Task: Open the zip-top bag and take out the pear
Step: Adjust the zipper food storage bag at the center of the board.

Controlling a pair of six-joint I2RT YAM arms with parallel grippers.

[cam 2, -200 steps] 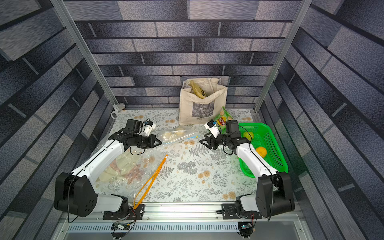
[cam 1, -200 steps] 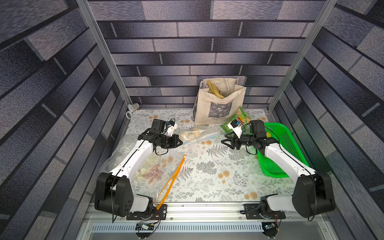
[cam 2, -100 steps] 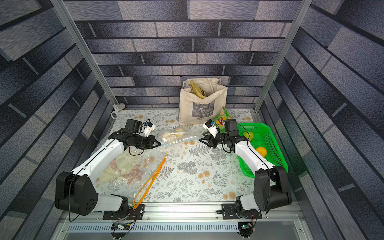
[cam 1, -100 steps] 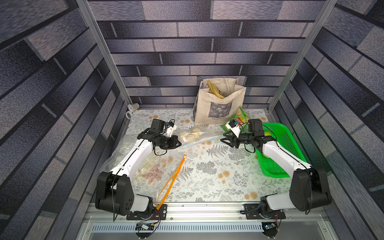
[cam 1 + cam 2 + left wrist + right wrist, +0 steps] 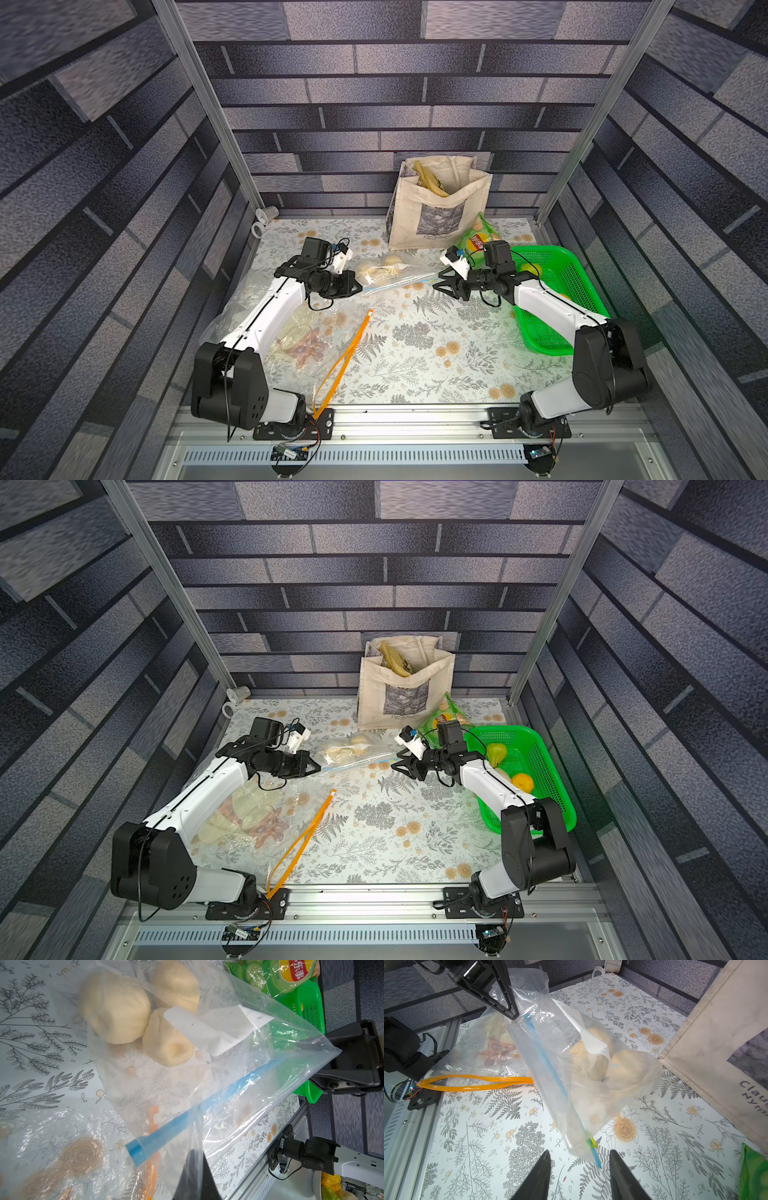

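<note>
My left hand [image 5: 355, 286] is clenched on one top corner of the zip-top bag [image 5: 390, 274], pinching the clear film just beside the end of the blue zip [image 5: 207, 1103]. From that grip the bag stretches across toward my right hand [image 5: 579, 1153]. Its jaws stand apart, released, and the opposite zip end lies just ahead, between the two tips but not clamped. Three pale round lumps [image 5: 116, 1007] sit in the bag's belly, off to the far side of both hands, low on the desk [image 5: 415, 353]. A green pear [image 5: 496, 752] lies in the green basket [image 5: 540, 771] behind my right hand, beside its forearm.
</note>
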